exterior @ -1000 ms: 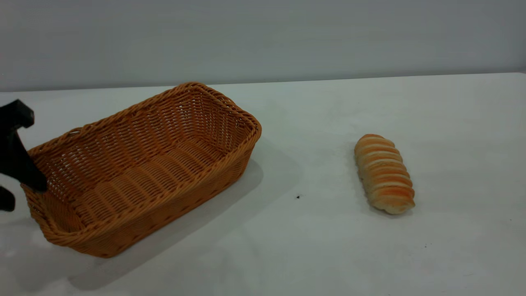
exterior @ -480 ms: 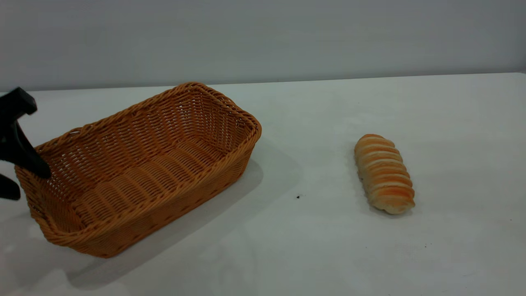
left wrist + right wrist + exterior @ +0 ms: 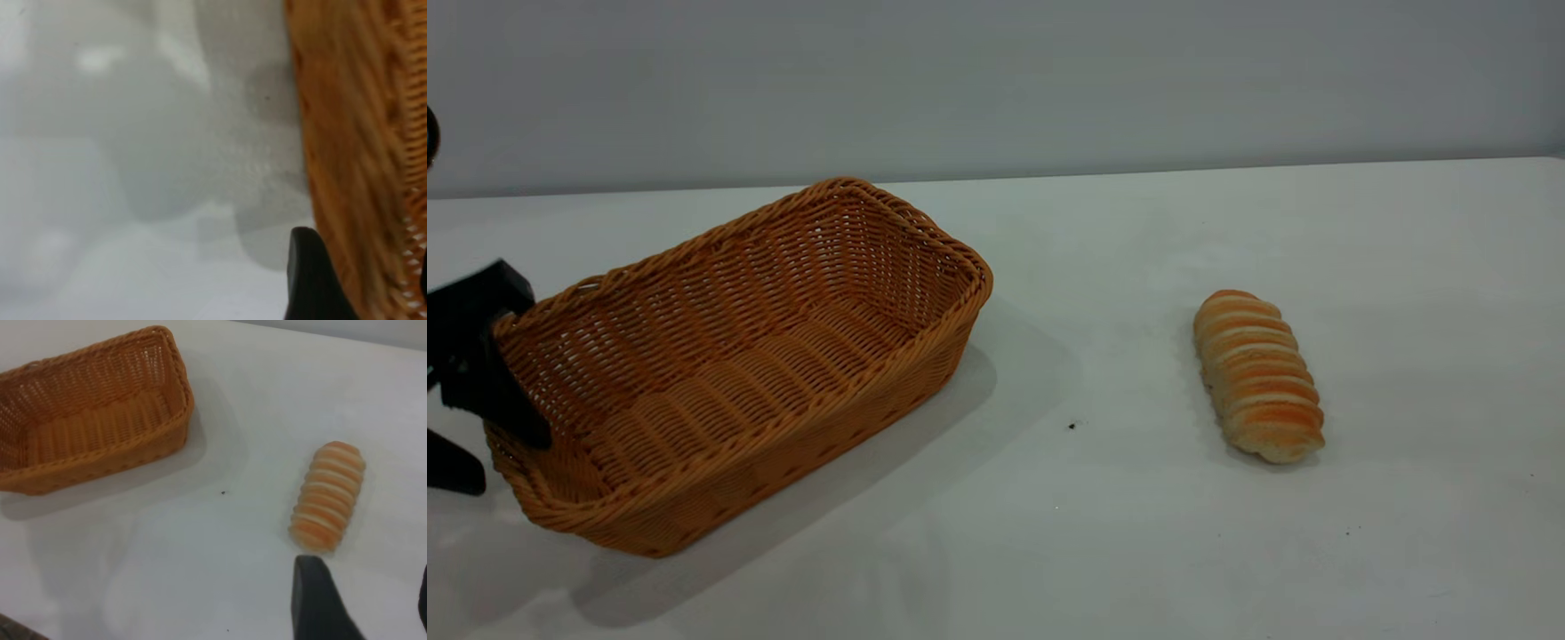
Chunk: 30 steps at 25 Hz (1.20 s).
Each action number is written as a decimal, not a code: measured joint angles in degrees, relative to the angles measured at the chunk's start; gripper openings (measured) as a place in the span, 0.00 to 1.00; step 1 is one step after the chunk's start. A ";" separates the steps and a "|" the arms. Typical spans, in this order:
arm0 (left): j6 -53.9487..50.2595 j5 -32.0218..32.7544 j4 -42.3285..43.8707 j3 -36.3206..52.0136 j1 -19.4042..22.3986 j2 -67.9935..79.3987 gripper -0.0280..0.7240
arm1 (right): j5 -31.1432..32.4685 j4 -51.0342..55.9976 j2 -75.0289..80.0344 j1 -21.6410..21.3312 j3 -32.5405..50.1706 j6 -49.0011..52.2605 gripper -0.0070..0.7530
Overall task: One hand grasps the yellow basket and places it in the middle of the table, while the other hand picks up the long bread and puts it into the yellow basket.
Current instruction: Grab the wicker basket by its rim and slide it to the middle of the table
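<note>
The yellow basket [image 3: 738,364] stands on the left part of the table [image 3: 1103,533], empty. My left gripper [image 3: 498,458] is open at the basket's left end, one finger [image 3: 511,409] inside the wall and the other [image 3: 454,471] outside it. In the left wrist view the basket's wall [image 3: 347,167] lies between the left gripper's [image 3: 363,257] fingers. The long bread [image 3: 1258,373] lies on the table to the right. My right gripper [image 3: 368,567] is open and empty, above the table just short of the bread [image 3: 327,497]. It does not show in the exterior view.
A small dark speck [image 3: 1072,426] lies on the table between basket and bread. A grey wall [image 3: 996,80] stands behind the table's far edge. The basket also shows in the right wrist view [image 3: 93,407].
My left gripper rose a little, then dropped lower over the basket's left wall. The basket and the bread have not moved.
</note>
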 joint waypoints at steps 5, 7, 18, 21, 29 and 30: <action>0.49 -4.61 -0.89 -0.06 0.00 3.29 0.61 | -0.05 0.00 0.00 0.00 0.00 0.00 0.55; 2.23 -6.22 -1.16 -0.18 -0.05 4.72 0.53 | -0.05 0.00 0.00 0.00 0.00 0.00 0.55; 13.62 -6.50 -1.41 -2.34 -0.05 5.84 0.17 | -0.05 0.00 0.00 0.00 0.00 0.00 0.55; 20.63 -4.17 -1.30 -5.96 -0.05 6.02 0.17 | -0.05 0.06 0.00 0.00 0.00 -0.02 0.55; 32.03 1.84 -0.15 -14.85 -0.05 7.96 0.17 | -0.05 0.06 0.00 0.00 0.00 -0.02 0.55; 32.17 3.16 -0.15 -16.17 -0.05 8.90 0.17 | -0.05 0.06 0.00 0.00 0.00 -0.02 0.55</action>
